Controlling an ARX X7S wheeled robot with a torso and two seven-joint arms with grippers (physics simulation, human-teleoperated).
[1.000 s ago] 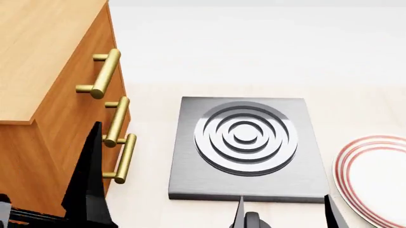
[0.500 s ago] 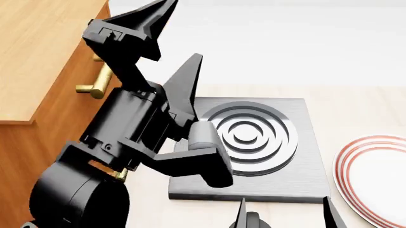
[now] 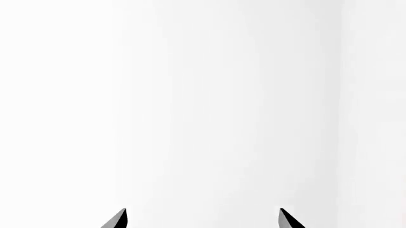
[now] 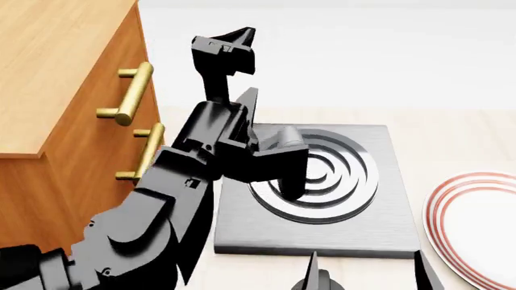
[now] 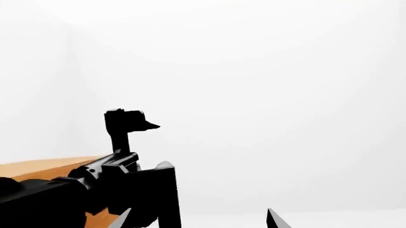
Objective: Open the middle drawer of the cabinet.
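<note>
The cabinet [image 4: 57, 72] fills the left of the head view, its orange-brown top also showing in the right wrist view [image 5: 44, 167]. The middle drawer [image 4: 158, 156] looks shut; its brass bar handle [image 4: 148, 151] sits under the top drawer's handle [image 4: 129, 93]. My left gripper [image 4: 246, 63] is raised to the right of those handles, apart from them. It is open and empty, and in its own view [image 3: 201, 219] it faces only a white wall. Low at the front, my right gripper [image 4: 364, 266] is also open and empty [image 5: 198, 219].
A grey hotplate [image 4: 354, 217] with ring grooves lies on the pale table right of the cabinet, partly covered by my left arm [image 4: 185, 181]. A white plate with red rings [image 4: 475, 223] sits at the right edge. The arm hides the lowest handle.
My left arm has risen from the bottom left corner to stand between cabinet and hotplate. Over the last half second its gripper turned and shifted right, uncovering the top handle. The right gripper stayed put.
</note>
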